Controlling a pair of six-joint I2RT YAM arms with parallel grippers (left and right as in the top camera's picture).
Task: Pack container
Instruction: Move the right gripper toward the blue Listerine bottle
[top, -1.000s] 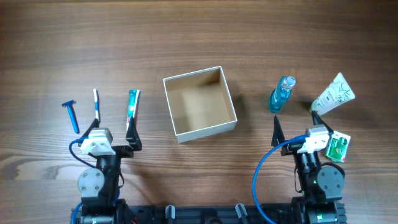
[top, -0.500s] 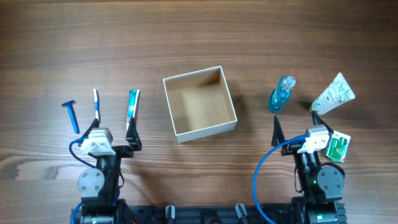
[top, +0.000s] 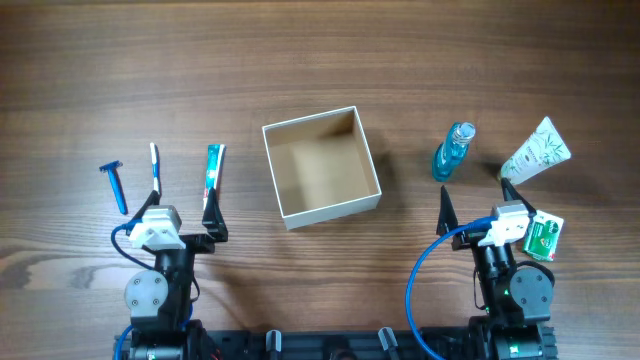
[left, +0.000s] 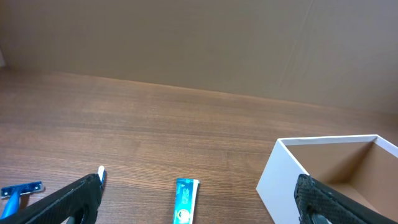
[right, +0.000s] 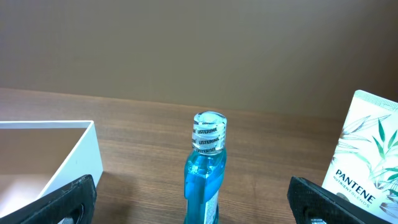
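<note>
The container (top: 283, 199), a white-walled square box with a tan inside, sits empty mid-table; it also shows in the left wrist view (left: 281, 181) and the right wrist view (right: 87, 158). Left of it lie a teal toothpaste tube (top: 213, 169), a toothbrush (top: 155, 166) and a blue razor (top: 116, 185). Right of it are a blue Listerine bottle (top: 452, 152), a white Pantene tube (top: 537, 148) and a small green packet (top: 543, 238). My left gripper (top: 183, 213) is open and empty just below the toothpaste tube (left: 185, 199). My right gripper (top: 477, 198) is open and empty below the bottle (right: 204, 171).
The wooden table stretches beyond the items on the far side. A brown wall stands behind the table in both wrist views. The arm bases sit at the near edge.
</note>
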